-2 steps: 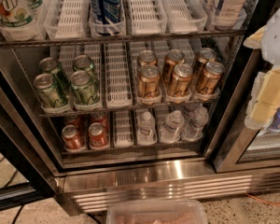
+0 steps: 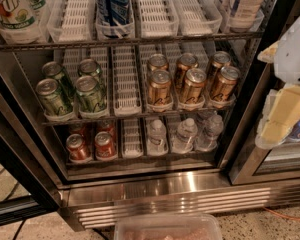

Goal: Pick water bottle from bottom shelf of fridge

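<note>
The fridge (image 2: 165, 196) stands open in front of me. Three small clear water bottles with white caps (image 2: 184, 134) stand side by side on the right half of the bottom shelf (image 2: 131, 140). Red cans (image 2: 91, 145) stand on its left half. My gripper (image 2: 282, 116), white and cream, hangs at the right edge of the view, in front of the dark door frame. It is to the right of the bottles, a little higher, and apart from them. It holds nothing that I can see.
Green cans (image 2: 70, 89) and gold cans (image 2: 190, 81) fill the rack above. The top rack holds a blue bottle (image 2: 112, 4) and white lanes. A clear plastic tray (image 2: 167, 228) sits at the bottom edge. The dark door frame (image 2: 242, 129) stands between gripper and bottles.
My gripper has dropped a little at the right edge. The cans and bottles have not moved.
</note>
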`<state>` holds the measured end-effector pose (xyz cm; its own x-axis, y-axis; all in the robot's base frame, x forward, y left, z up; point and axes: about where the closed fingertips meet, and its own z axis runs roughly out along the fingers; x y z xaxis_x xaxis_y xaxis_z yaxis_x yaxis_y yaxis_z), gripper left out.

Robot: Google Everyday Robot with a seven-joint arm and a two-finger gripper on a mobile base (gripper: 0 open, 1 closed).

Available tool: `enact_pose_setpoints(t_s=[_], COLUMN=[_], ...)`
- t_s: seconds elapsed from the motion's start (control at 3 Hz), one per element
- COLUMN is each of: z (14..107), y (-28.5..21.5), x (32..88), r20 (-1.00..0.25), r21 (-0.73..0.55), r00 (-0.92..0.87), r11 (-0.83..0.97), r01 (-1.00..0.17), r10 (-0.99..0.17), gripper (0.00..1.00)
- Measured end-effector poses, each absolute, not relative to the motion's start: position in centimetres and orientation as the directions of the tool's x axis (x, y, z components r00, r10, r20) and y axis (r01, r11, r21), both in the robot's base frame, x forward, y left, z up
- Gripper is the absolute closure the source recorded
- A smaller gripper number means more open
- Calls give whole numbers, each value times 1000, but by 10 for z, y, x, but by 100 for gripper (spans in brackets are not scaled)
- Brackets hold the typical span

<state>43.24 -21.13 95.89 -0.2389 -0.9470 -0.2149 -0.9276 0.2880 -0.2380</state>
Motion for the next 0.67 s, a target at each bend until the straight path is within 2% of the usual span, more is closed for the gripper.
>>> enact_pose_setpoints(t_s=[0.67], z=[870], y=[-176], x=[399], r20=[-269], r21=[-203], r00=[-253], r11=[312], r01=[-928], r10=[-929], gripper=[0])
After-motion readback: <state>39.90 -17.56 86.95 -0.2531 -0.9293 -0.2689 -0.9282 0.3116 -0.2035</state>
